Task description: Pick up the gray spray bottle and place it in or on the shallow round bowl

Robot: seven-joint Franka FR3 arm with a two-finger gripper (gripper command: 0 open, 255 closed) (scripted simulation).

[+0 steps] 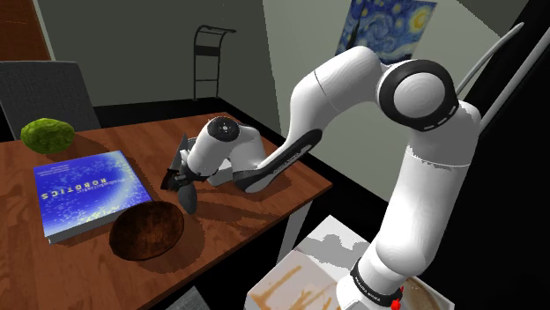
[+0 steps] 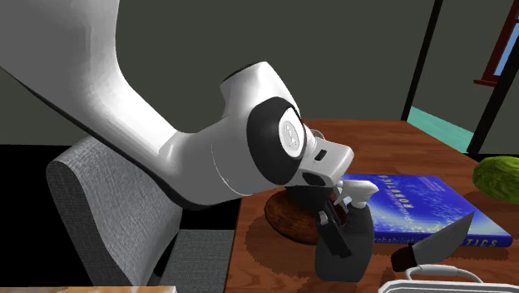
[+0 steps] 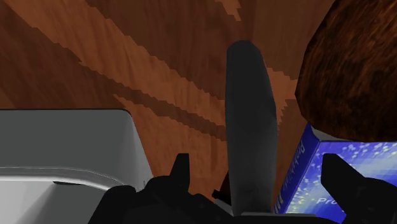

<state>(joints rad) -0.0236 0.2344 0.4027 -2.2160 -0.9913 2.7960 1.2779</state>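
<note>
While the dark grey spray bottle with a white trigger head [image 2: 353, 241] sits on the reddish-brown wooden table [image 1: 132, 141], just beside the shallow round brown bowl [image 1: 145, 233], the all-black two-finger gripper [image 3: 257, 170] straddles it. Its fingers [image 3: 180, 172] stand apart. Bare wood shows between one finger and the bottle, and the glossy blue book [image 1: 88, 189] shows between the bottle and the other, so nothing is clamped.

The step in hand looks like the grasp. It would go best with the bottle centred between the fingers, so both meet it together and neither pushes it over. The lift should then clear the bowl's rim before the short carry across. A tall bottle may topple in so shallow a bowl, so a low release is wise.
</note>
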